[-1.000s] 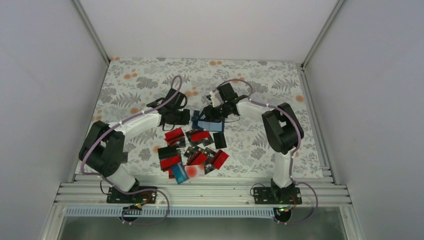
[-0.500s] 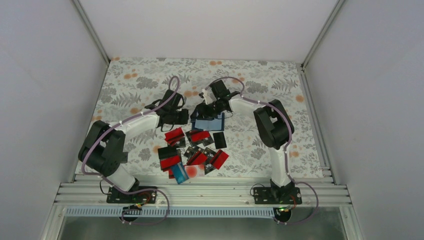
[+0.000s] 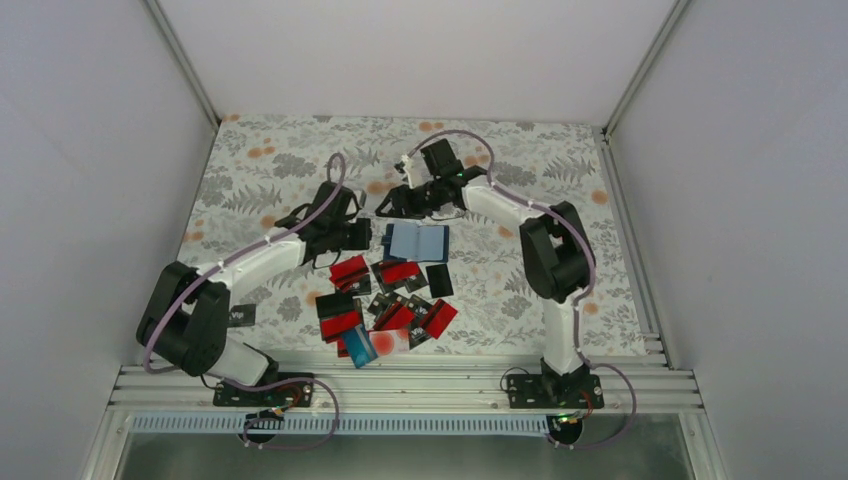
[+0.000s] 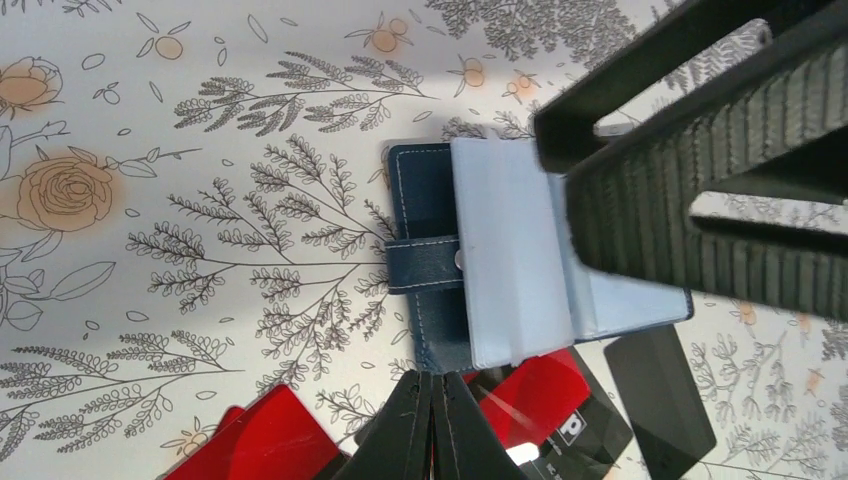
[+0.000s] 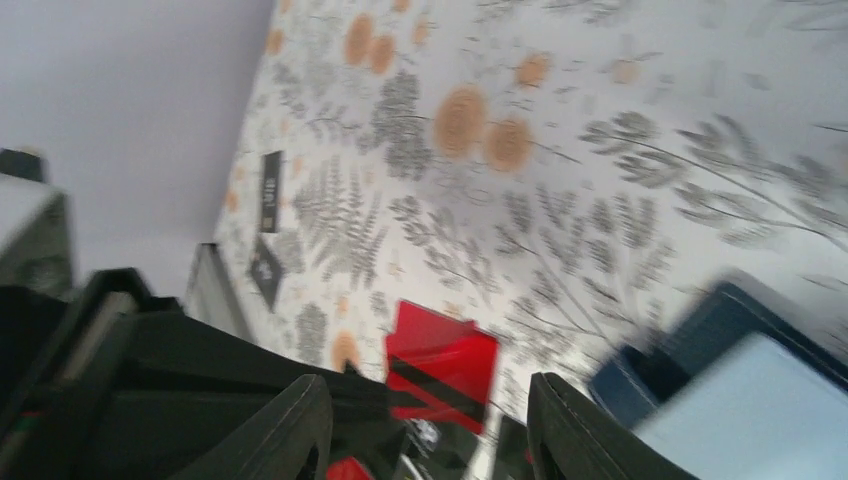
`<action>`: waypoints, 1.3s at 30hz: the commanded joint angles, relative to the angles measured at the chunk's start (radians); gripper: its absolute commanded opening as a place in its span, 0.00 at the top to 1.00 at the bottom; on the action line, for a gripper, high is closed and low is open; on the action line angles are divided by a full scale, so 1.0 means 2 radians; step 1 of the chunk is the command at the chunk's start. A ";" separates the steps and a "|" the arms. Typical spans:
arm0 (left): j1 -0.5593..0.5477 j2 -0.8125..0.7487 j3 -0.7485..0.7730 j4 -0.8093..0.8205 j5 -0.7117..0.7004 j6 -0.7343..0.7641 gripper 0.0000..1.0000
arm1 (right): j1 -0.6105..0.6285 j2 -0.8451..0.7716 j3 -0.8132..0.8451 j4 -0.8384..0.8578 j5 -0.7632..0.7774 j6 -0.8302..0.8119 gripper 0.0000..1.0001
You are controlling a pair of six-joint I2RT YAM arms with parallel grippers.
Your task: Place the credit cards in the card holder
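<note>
Two grippers are near the card holder [image 3: 415, 240], and the right one has changed most. One second ago the right gripper [image 3: 388, 205] was down on the holder; now it has gone up and away toward 11 o'clock of it and touches nothing. Its jaws are spread, and in the right wrist view [image 5: 428, 392] only the table and red and black cards show through the gap. The holder, which was partly hidden under that gripper, now lies open and flat on the cloth [image 3: 280, 170], fully in view from above. The left gripper [image 3: 358, 234] is almost at the same place as before, just beside the holder at its 9 o'clock, but the elbow of this arm has sunk toward the near edge. Its jaws are pressed together with nothing between them; in the left wrist view [image 4: 432, 388] the two tips meet in one point.

The holder [image 4: 500, 270] is a rectangle of matte navy material with pale stitching along the edge and a short strap across the middle. Its inner face is smooth and pale blue. A dark ribbed finger of the right gripper hangs over its far part in that view.

The cards [image 3: 390, 300] lie loose at 6 o'clock of the holder, some overlapping. They are thin, flat and glossy, mostly red with a black band. One black card [image 3: 439, 280] lies at about 5 o'clock of the holder, and one light blue card [image 3: 358, 346] lies at the near edge of the group. The cloth is printed with grey leaves and orange flowers.
</note>
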 commanded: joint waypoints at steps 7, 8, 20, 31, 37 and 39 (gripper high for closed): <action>-0.024 -0.053 -0.027 -0.013 0.020 0.009 0.92 | -0.007 -0.167 -0.170 -0.049 0.191 -0.021 0.49; -0.034 -0.057 -0.031 -0.019 0.020 0.008 0.91 | -0.007 -0.186 -0.188 -0.048 0.190 -0.017 0.48; -0.121 -0.063 -0.084 0.002 0.081 0.006 0.85 | -0.001 -0.335 -0.406 -0.025 0.154 0.040 0.49; -0.187 -0.153 -0.090 -0.178 -0.024 -0.079 0.53 | 0.074 -0.366 -0.450 0.049 0.105 0.076 0.49; -0.224 -0.199 -0.106 -0.279 -0.058 -0.182 0.31 | 0.118 -0.309 -0.392 0.074 0.124 0.064 0.50; -0.238 -0.200 -0.108 -0.295 -0.066 -0.216 0.23 | 0.120 -0.296 -0.380 0.071 0.138 0.058 0.50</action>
